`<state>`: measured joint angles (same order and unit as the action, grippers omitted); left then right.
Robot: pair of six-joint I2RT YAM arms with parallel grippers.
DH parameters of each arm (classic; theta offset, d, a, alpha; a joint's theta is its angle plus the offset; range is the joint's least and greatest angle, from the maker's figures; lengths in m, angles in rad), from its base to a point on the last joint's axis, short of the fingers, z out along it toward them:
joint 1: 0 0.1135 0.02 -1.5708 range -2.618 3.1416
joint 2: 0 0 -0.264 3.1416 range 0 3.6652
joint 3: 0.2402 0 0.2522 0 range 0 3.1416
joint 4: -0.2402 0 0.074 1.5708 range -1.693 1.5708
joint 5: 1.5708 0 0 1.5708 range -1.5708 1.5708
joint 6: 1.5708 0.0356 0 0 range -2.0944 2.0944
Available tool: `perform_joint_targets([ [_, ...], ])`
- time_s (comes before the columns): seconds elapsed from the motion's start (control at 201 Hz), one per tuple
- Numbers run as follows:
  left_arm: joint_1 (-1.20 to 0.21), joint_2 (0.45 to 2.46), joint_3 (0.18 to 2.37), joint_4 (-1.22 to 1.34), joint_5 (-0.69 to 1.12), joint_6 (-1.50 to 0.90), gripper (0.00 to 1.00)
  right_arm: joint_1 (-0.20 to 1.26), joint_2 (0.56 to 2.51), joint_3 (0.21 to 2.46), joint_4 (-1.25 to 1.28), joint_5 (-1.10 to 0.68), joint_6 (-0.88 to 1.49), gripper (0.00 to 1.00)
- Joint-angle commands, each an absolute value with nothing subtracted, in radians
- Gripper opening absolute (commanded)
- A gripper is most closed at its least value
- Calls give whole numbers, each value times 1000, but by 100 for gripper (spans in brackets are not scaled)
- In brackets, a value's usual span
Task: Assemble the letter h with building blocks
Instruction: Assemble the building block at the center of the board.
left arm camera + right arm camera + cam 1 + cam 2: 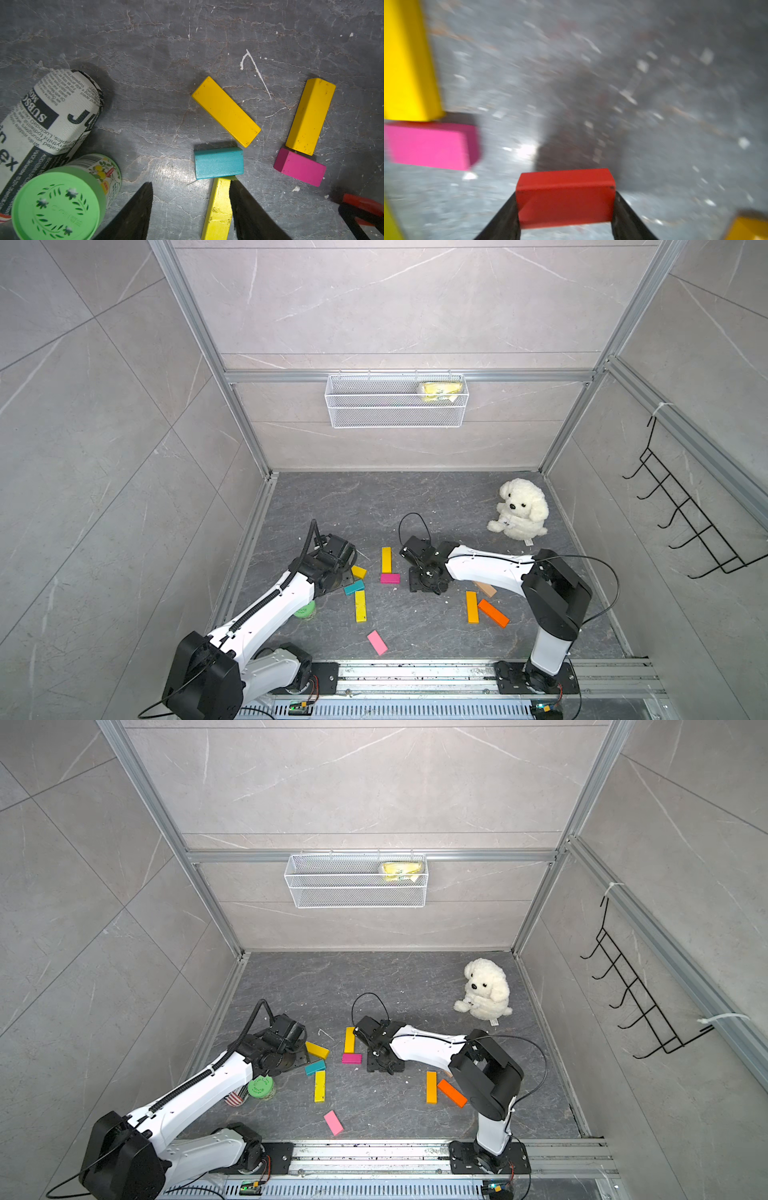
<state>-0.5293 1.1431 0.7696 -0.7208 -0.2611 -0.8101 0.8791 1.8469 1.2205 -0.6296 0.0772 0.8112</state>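
Right gripper point(565, 209): jaws clamped on the short glossy red wooden block point(564, 187), its long axis running finger to finger; view is blurred. Left gripper point(190, 184): jaws apart, nothing clamped. Lemon-yellow painted wooden bar point(360, 605) lies between them by one finger, axis 12–6. Short matte teal block point(354, 587) sits at its 12 o'clock end. Amber-yellow bar point(386, 560) has axis 12–6. Short magenta block point(390, 578) is butted at its 6 o'clock end, axis 3–9. All flat on the dark veined stone tabletop point(374, 510).
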Motion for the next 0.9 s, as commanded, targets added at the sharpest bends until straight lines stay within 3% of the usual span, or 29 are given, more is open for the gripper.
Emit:
perform_joint_targets([
  [0.0,-524,1121,783,-753,-283,-809,64,883,1888,1271,-633,49,771,55],
  [0.528,-523,1134,762,-737,-273,-812,63,888,1951,1305,-637,74,787,56],
  [0.682,-524,1132,755,-733,-271,-814,63,889,1953,1309,-649,88,794,74],
  [0.891,-524,1135,759,-731,-266,-810,63,888,1931,1320,-670,110,804,83],
])
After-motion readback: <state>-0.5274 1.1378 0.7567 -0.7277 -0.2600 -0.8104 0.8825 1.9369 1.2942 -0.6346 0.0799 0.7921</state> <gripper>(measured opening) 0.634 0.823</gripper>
